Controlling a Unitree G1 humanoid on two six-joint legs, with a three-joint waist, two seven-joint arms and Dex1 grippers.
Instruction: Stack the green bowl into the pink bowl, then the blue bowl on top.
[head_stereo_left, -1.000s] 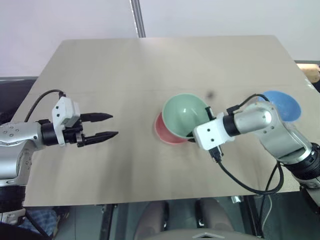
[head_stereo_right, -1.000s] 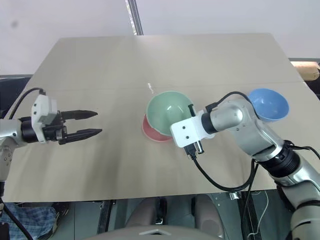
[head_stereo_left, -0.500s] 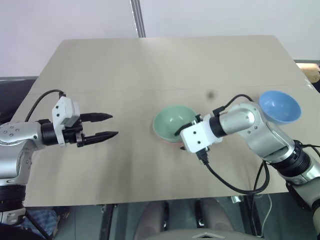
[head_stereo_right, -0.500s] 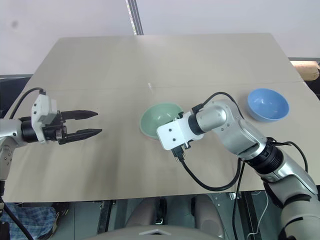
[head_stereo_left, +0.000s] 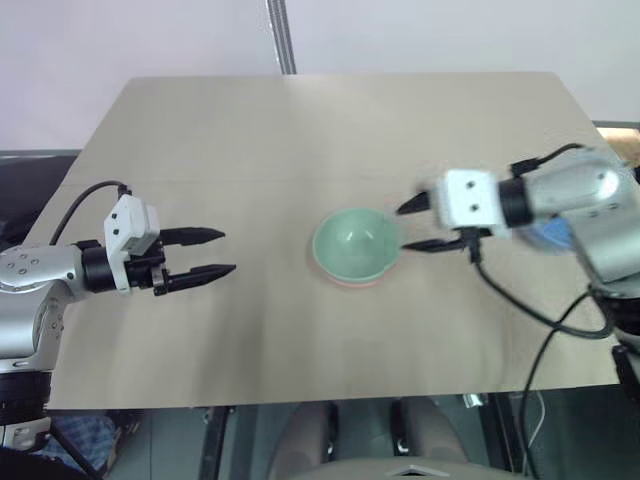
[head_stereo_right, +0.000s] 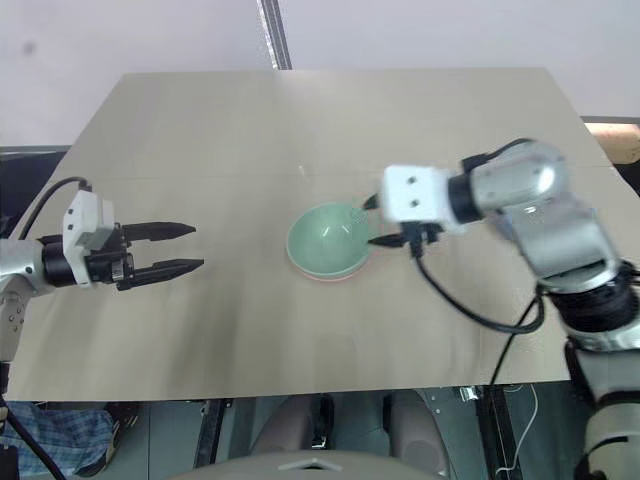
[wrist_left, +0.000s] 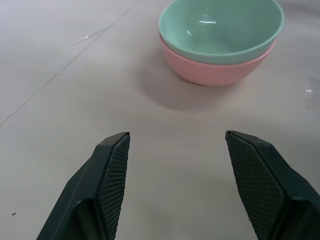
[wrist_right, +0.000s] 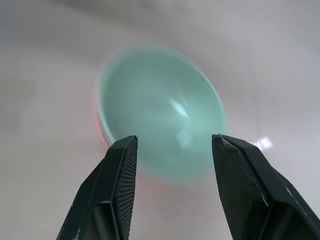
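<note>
The green bowl (head_stereo_left: 355, 243) sits nested upright inside the pink bowl (wrist_left: 215, 71), near the middle of the table (head_stereo_left: 300, 130). Just to the right of the stack, slightly above it, my right gripper (head_stereo_left: 403, 228) hovers open and empty, its fingers (wrist_right: 122, 170) framing the green bowl without touching it. The blue bowl (head_stereo_left: 548, 236) is mostly hidden behind my right forearm, with a blue sliver showing. My left gripper (head_stereo_left: 228, 250) hangs open and empty well to the left of the stack, pointing at it.
A metal pole (head_stereo_left: 280, 40) rises behind the table's far edge. A tan object (head_stereo_right: 610, 140) lies past the table's right edge. A black cable (head_stereo_left: 520, 300) loops below my right forearm. Bare tabletop lies between my left gripper and the bowls.
My right gripper let go of the green bowl, which now rests level in the pink bowl. It then drew back to the right and up. The left arm stayed still.
</note>
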